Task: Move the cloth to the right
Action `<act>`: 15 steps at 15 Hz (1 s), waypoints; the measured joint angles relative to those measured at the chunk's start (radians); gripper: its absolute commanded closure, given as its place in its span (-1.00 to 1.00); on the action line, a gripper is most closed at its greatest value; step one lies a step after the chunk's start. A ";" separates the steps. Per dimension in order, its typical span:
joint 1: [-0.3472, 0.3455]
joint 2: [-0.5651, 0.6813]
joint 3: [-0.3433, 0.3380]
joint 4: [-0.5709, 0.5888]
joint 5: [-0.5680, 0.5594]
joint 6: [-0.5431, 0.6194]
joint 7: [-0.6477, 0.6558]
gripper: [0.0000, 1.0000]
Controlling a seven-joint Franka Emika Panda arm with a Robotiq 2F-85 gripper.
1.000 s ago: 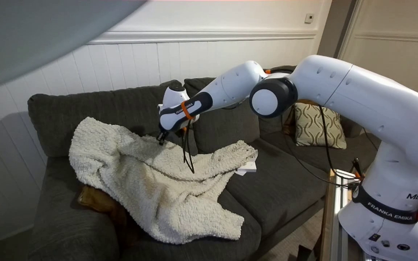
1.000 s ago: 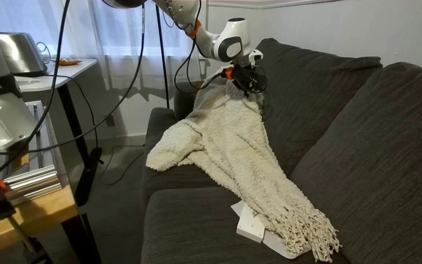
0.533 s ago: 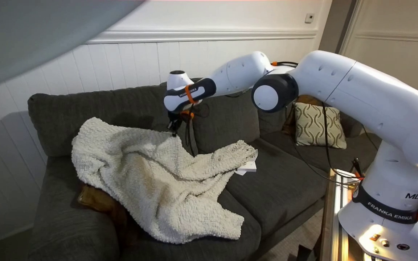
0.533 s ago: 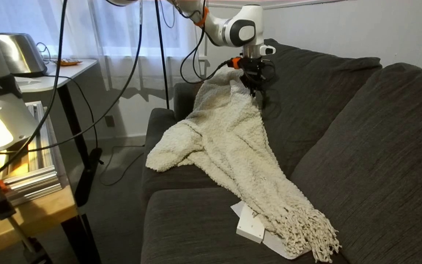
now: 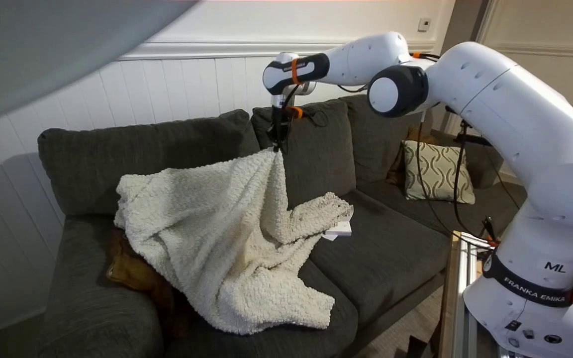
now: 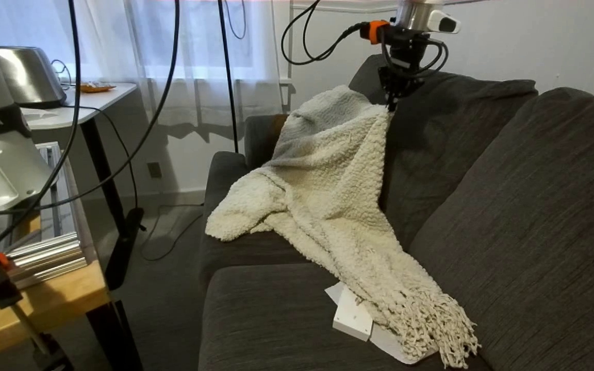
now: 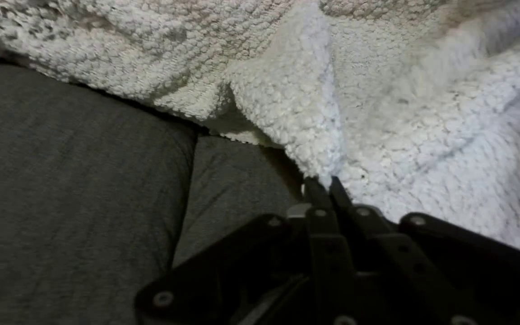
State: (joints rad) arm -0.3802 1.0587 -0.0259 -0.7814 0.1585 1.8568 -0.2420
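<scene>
Pull cream-white rumpled fluffy throw (image 5: pixel 217 238), draped over charcoal fabric sofa (image 5: pixel 386 248), steadily rightward; pinched at one raised peak in nearly closed black two-finger gripper (image 7: pixel 324 181), so probably easy to lose if jerked. Versus earlier frame: lifted higher and shifted rightward in an exterior view, without visibly moving fringed end (image 6: pixel 436 327).

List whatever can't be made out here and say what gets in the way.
White box: the rest lies under the cloth in both exterior views.
Mustard fabric: how far it runs is hidden by the cloth in an exterior view.
Pinched bit of cloth: only its very end is hidden between the fingertips, wrist view.
Grey shape: cut off by the top and left edges of an exterior view; identity unclear.
Wall device: details too small in an exterior view.
</scene>
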 measured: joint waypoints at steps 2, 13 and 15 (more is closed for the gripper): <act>-0.071 -0.019 -0.003 0.021 0.030 -0.049 0.026 0.98; -0.378 0.008 -0.011 0.241 0.086 -0.109 0.285 0.98; -0.410 0.028 -0.011 0.283 0.086 -0.103 0.350 0.98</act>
State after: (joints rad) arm -0.7900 1.0871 -0.0368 -0.4986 0.2441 1.7537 0.1079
